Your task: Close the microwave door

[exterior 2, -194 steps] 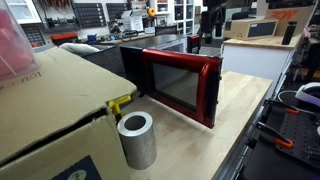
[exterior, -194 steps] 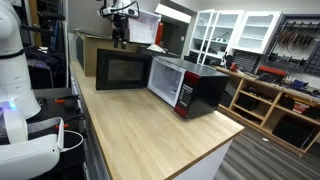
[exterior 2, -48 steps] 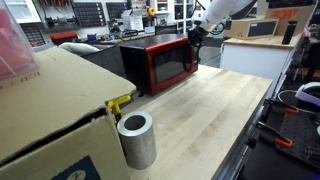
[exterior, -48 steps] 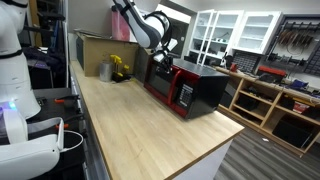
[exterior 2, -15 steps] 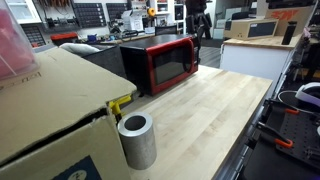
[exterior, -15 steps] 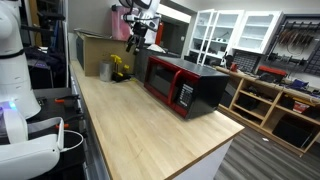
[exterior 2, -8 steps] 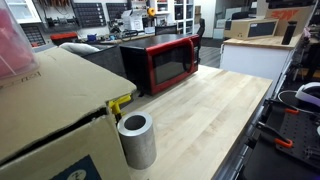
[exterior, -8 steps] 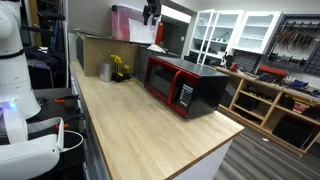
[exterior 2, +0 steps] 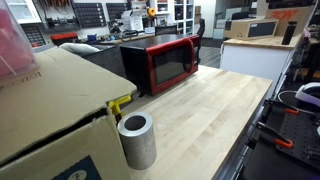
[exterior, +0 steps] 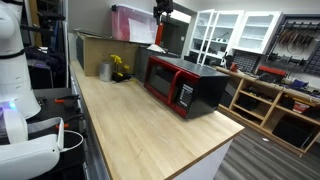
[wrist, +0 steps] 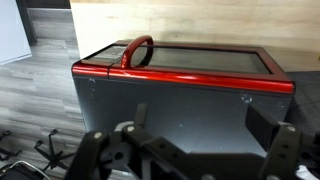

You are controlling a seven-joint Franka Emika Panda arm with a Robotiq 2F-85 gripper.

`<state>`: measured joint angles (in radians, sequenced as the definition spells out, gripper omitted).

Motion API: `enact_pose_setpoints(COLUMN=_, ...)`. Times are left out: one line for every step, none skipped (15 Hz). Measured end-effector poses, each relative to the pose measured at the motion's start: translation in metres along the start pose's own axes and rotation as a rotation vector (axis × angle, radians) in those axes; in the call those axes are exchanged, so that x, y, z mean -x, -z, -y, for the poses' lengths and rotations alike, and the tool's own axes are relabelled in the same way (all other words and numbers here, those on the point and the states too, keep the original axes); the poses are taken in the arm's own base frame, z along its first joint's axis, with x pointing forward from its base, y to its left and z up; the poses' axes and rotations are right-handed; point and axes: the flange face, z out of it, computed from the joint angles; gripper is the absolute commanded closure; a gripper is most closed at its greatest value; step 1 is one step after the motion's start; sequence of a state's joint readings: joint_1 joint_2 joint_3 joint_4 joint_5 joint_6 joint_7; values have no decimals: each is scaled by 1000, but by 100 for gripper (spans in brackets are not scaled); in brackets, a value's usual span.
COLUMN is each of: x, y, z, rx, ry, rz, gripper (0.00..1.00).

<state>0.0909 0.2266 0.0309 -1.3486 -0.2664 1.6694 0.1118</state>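
The microwave (exterior: 200, 90) stands on the wooden counter, with black casing and a red front. The microwave door (exterior: 165, 82) lies flush against the front, shut, in both exterior views; it also shows here (exterior 2: 172, 62). In the wrist view I look down on the black casing (wrist: 180, 115), the red door edge (wrist: 200, 80) and its red loop handle (wrist: 137, 52). My gripper (exterior: 163, 9) hangs high above the microwave, touching nothing. Its fingers (wrist: 200, 125) are spread wide and empty.
A brown cardboard box (exterior: 95, 48) stands at the back of the counter and fills the foreground here (exterior 2: 50, 110). A grey cylinder (exterior 2: 136, 140) and a yellow object (exterior 2: 120, 103) sit beside it. White cabinets (exterior: 230, 30) are beyond the counter (exterior: 140, 130).
The door stood open 12.9 s ago and is now shut. In the last second my gripper has risen up and away from the microwave, out of one exterior view.
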Motion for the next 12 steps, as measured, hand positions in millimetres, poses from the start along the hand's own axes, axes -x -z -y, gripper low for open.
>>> enact_pose_setpoints(x=0, y=-5, z=6, rx=2, ry=-3, rz=9, gripper=0)
enact_pose_setpoints(x=1, y=-8, z=13, rx=2, ry=-7, rz=17, gripper=0)
enact_pose_setpoints(x=3, y=-11, z=20, rx=2, ry=-15, rz=25, gripper=0)
enact_pose_setpoints(x=6, y=-11, z=29, rx=1, ry=-21, rz=33, gripper=0)
enact_pose_setpoints(x=11, y=-11, z=39, rx=0, ry=-26, rz=41, gripper=0)
enact_pose_setpoints(x=15, y=-10, z=46, rx=0, ry=-29, rz=46, gripper=0)
enact_pose_setpoints(x=19, y=-8, z=51, rx=0, ry=-27, rz=48, gripper=0)
enact_pose_setpoints(x=22, y=-6, z=53, rx=0, ry=-28, rz=48, gripper=0)
enact_pose_setpoints(x=24, y=-5, z=53, rx=0, ry=-30, rz=48, gripper=0)
enact_pose_setpoints(x=24, y=-5, z=51, rx=1, ry=-31, rz=49, gripper=0)
enact_pose_setpoints(x=25, y=-5, z=50, rx=1, ry=-33, rz=49, gripper=0)
enact_pose_setpoints(x=25, y=-5, z=50, rx=1, ry=-34, rz=49, gripper=0)
